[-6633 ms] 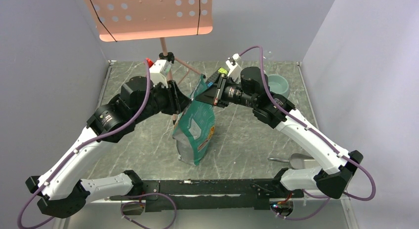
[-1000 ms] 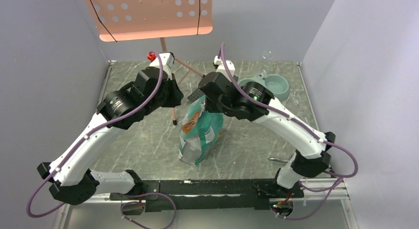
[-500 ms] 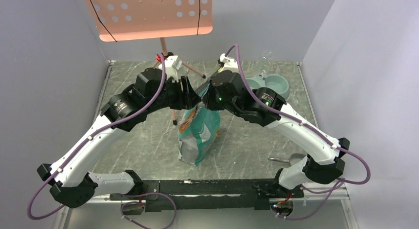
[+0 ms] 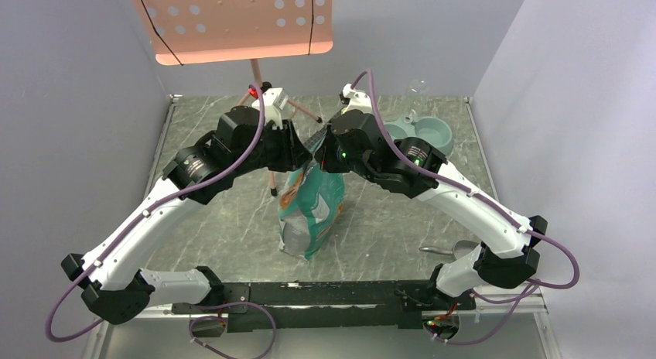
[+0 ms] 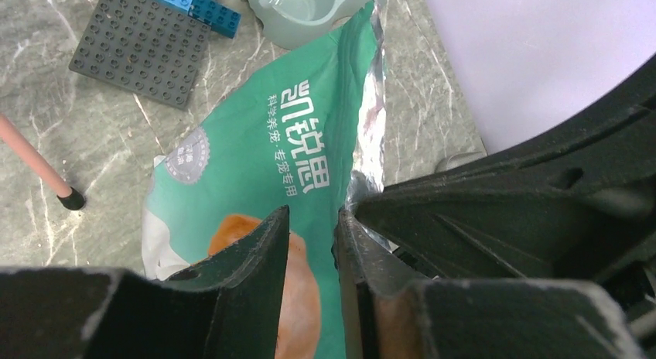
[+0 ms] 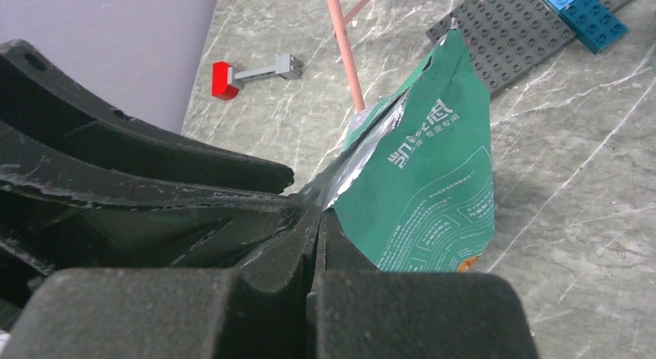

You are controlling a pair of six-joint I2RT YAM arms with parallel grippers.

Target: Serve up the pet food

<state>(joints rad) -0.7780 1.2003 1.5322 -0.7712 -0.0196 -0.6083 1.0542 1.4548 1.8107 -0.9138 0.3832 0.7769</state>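
Note:
The pet food itself is out of view. A teal-green bag (image 4: 313, 208) printed with a golden dog stands upright mid-table. My right gripper (image 4: 323, 152) is shut on the bag's foil-lined top rim, seen in the right wrist view as the gripper (image 6: 319, 220) pinching the bag (image 6: 433, 181) at its silver edge. My left gripper (image 4: 298, 146) hovers at the same top edge from the other side. Its own view shows the gripper (image 5: 312, 220) open by a narrow gap above the bag (image 5: 263, 135). The foil rim touches the tip of one finger (image 5: 356, 251).
A pale blue-grey double bowl (image 4: 421, 133) (image 5: 309, 7) sits at the back right. A metal scoop (image 4: 464, 251) lies near the right base. A grey baseplate (image 5: 139, 49) (image 6: 510, 34) with blue bricks (image 5: 189, 3) lies behind the bag. A pink stand leg (image 6: 344, 46) and a red piece (image 6: 224, 76) are nearby.
My left gripper opened and swung right to the bag's top edge, then narrowed a little. The right gripper kept its hold and pulled the bag's top slightly right and upright.

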